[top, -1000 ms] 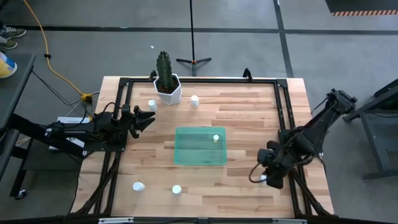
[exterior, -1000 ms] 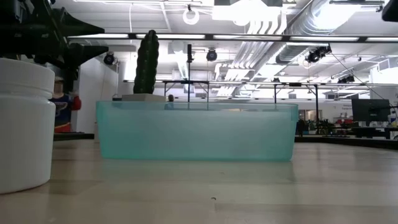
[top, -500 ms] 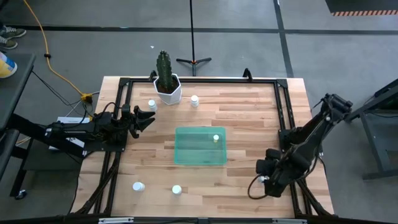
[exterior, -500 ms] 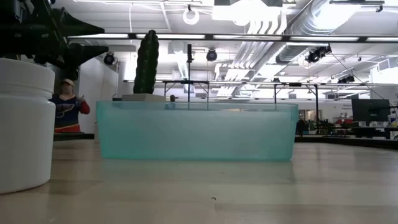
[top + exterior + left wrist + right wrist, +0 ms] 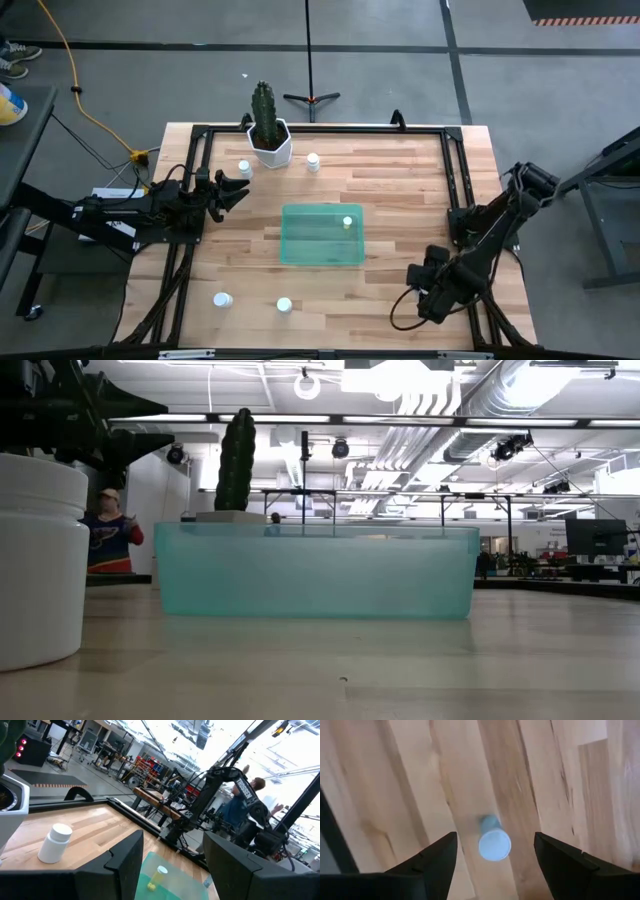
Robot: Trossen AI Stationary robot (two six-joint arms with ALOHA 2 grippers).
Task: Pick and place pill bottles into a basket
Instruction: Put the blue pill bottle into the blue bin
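The green translucent basket (image 5: 322, 235) stands mid-table with a yellowish pill bottle (image 5: 347, 222) inside it. White pill bottles stand on their bases at the far left (image 5: 244, 168), by the cactus pot (image 5: 313, 160) and near the front edge (image 5: 222, 299) (image 5: 284, 305). My right gripper (image 5: 425, 290) is open above the table's near right. In the right wrist view, another white bottle (image 5: 494, 843) stands on the wood below its spread fingers (image 5: 495, 870), untouched. My left gripper (image 5: 235, 190) is open and empty at the left, facing the basket (image 5: 170, 880).
A white hexagonal pot with a cactus (image 5: 268, 135) stands at the far edge. A black frame (image 5: 455, 190) runs along the table's sides. In the low view a bottle (image 5: 35, 560) looms at the left, before the basket (image 5: 315, 572). A person (image 5: 105, 530) stands in the room behind.
My right gripper has gone toward the table's near edge and a little leftward. The left arm, the basket and the bottles have kept still.
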